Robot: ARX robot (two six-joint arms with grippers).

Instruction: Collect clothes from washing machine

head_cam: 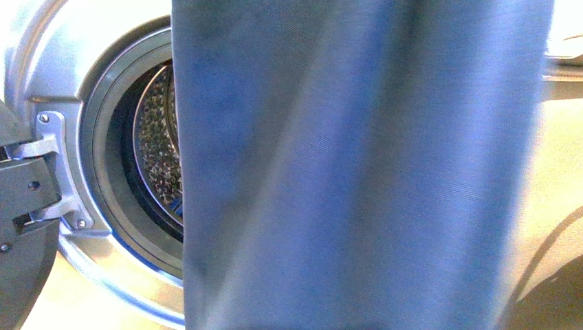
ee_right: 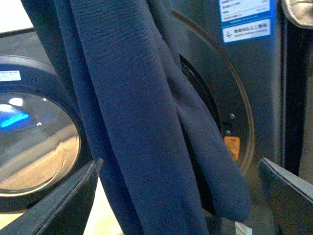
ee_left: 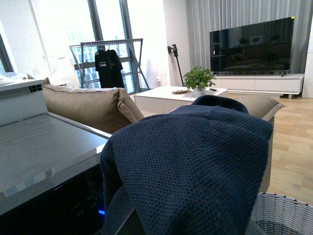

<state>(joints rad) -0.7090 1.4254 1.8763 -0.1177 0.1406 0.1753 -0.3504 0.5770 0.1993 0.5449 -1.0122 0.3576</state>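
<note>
Although two blue-and-white labels [ee_right: 245,19] sit on the front panel of the washing machine [head_cam: 55,69], their print is too small for me to read. The same goes for the little orange sticker [ee_right: 233,147] beside the mouth and the white tag [ee_right: 10,75] on the rim of the door [ee_right: 39,142].

My right gripper [ee_right: 180,164] faces the machine's front at the height of the opening. Its two dark fingers [ee_right: 63,200] are spread wide apart and hold nothing. The clothes [head_cam: 357,172], a dark navy fine-knit garment, hang down just beyond those fingers, between the glass door, swung wide, and the mouth.

My left wrist is up above the machine's grey top [ee_left: 39,147] and looks out level across the room. The navy cloth is bunched and draped right in front of that camera and hides my left gripper, so I cannot tell whether its fingers are closed on the fabric.

From my body camera the garment falls as a broad curtain from the upper edge to the lower edge, covering most of the view. To its left I see the perforated steel drum [head_cam: 157,137] and the door hinge [head_cam: 58,168]. A woven basket [ee_left: 283,213] shows below the cloth in the left wrist view.
</note>
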